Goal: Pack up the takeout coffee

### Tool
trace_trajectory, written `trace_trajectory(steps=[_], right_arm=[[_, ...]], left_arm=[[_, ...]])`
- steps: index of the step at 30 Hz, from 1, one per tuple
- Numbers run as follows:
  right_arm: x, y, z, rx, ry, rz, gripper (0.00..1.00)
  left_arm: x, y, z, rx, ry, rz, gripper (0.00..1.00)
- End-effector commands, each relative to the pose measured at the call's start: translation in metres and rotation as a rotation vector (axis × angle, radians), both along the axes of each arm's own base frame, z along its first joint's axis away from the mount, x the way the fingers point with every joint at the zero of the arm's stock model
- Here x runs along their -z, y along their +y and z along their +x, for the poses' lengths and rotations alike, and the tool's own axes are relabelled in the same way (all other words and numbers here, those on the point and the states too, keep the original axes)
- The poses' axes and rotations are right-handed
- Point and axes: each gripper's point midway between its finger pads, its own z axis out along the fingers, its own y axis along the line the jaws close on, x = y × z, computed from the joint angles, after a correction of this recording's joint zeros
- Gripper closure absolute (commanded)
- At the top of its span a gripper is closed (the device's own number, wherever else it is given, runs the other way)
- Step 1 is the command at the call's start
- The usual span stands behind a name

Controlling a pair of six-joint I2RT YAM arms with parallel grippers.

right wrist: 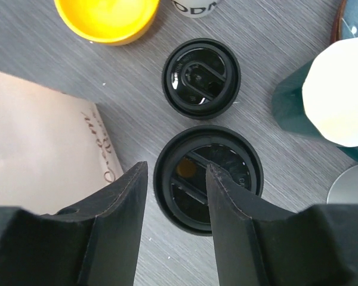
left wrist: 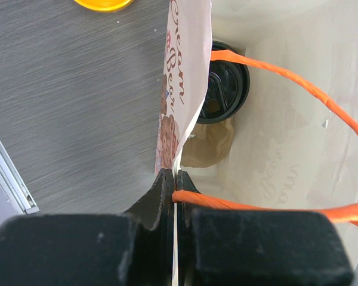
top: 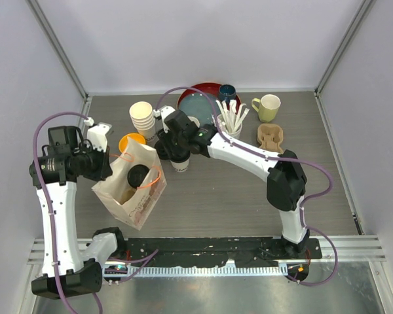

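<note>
Holding the paper bag (left wrist: 188, 89) by its wall, the left claw (left wrist: 174, 179) was clenched; one lidded cup (left wrist: 230, 89) stood inside. Further right, the second cup (right wrist: 244, 179) stood upright on the table (right wrist: 125, 89), directly beneath the released right claw (right wrist: 176, 173), offset slightly toward one finger; the right arm was nearer.

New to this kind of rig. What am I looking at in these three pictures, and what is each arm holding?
Two robot arms are bolted at the near edge of a table. The wide picture looks down from above; the other two come from a camera on each wrist. The left gripper is shut on the edge of a paper bag, holding it open; one lidded cup sits inside. The right gripper hangs open over a second lidded cup, holding nothing. Also on the table: an orange bowl, stacked cups, a yellow-green mug.
</note>
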Motion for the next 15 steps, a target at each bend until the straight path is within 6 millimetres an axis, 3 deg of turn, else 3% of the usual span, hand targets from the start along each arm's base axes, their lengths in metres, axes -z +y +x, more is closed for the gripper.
trace_trajectory(steps=[1,9,15], right_arm=[[-0.018,0.005,0.019,0.076,-0.063,0.026,0.51],[0.007,0.011,0.018,0.069,-0.047,-0.026,0.53],[0.013,0.014,0.013,0.062,-0.054,-0.058,0.57]], left_arm=[[0.011,-0.002,-0.027,0.004,0.1,-0.002,1.0],[0.011,-0.001,-0.027,0.004,0.094,0.01,1.0],[0.011,-0.002,-0.027,0.012,0.093,0.002,1.0]])
